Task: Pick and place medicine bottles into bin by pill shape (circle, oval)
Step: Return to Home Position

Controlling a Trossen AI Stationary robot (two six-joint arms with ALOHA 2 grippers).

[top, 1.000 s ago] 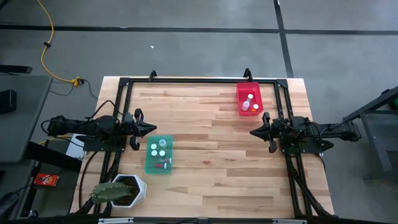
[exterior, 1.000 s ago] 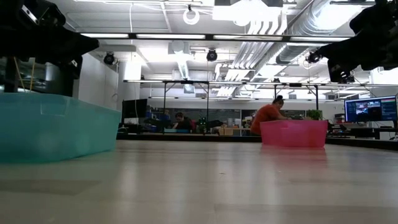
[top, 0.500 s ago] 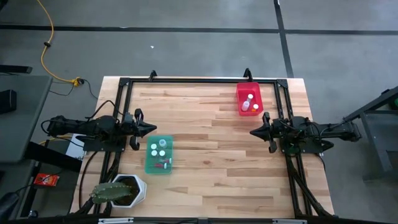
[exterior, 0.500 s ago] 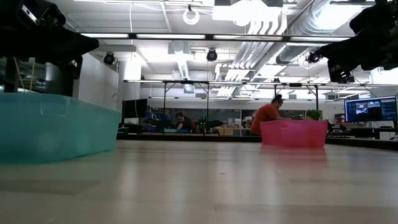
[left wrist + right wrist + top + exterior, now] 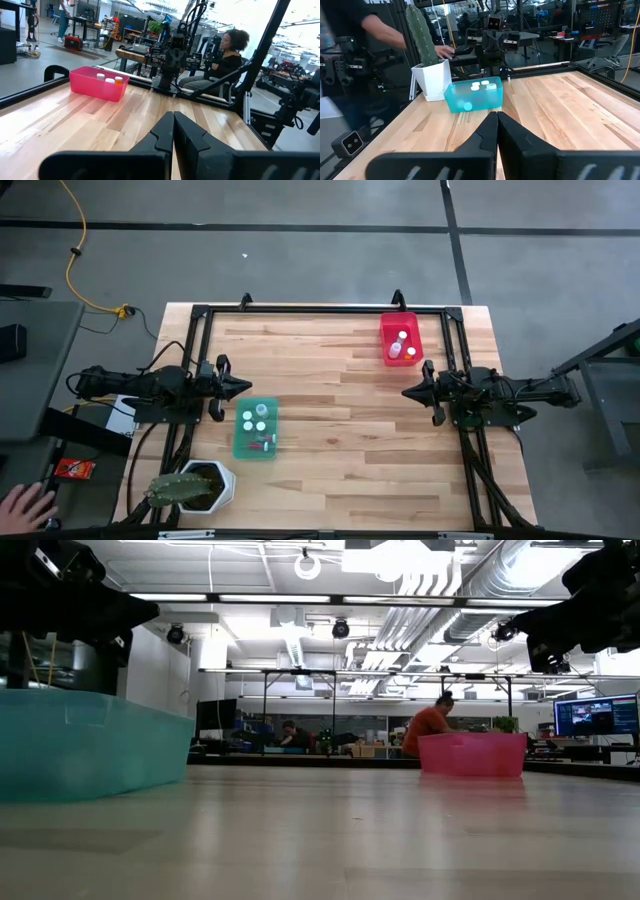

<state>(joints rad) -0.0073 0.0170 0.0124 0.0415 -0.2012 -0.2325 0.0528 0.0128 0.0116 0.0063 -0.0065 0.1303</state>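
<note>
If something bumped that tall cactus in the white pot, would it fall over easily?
Probably top-heavy: the cactus rises well above its narrow white pot, so a push high up may tip it. A low nudge would more likely slide it on the smooth wooden table.

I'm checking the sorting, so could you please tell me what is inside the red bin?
The red bin holds three medicine bottles, standing with their caps up. The shape of the pills inside them cannot be made out.

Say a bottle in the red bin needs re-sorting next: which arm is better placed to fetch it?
Right, likely. The right hand sits close beside the red bin; the left hand is across the table, next to the teal bin.
</note>
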